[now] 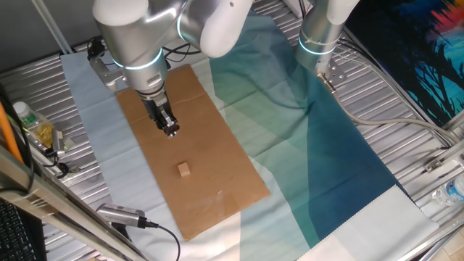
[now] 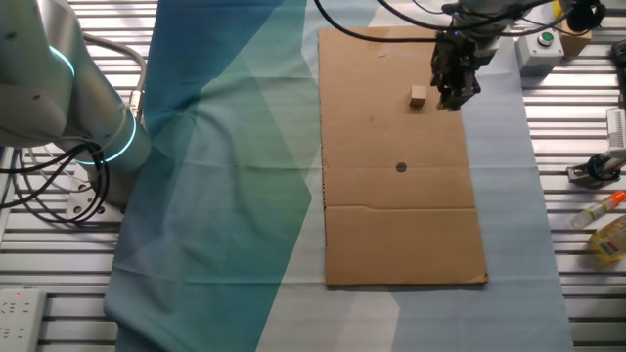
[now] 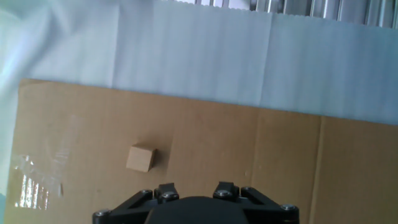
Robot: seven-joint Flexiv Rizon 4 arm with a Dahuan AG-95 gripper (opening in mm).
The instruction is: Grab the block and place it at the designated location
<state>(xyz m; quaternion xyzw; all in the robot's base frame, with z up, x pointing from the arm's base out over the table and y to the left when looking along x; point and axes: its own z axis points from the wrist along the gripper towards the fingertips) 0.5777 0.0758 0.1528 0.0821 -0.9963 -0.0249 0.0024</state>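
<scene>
The block point(image 1: 183, 169) is a small tan cube lying on the brown cardboard sheet point(image 1: 217, 196). It also shows in the other fixed view point(image 2: 419, 95) and at lower left in the hand view point(image 3: 140, 157). My gripper point(image 1: 170, 131) hovers over the cardboard, a short way from the block and apart from it; in the other fixed view the gripper point(image 2: 457, 96) is just right of the block. Its jaws look spread and hold nothing. The designated location is a small black dot point(image 2: 401, 167) near the sheet's middle. It is hidden in the first fixed view.
A blue-green cloth point(image 2: 225, 176) covers the table beside the cardboard. A second arm's base point(image 2: 88, 127) stands on the cloth side. A button box point(image 2: 544, 44), bottles point(image 2: 606, 230) and cables lie along the table's edges.
</scene>
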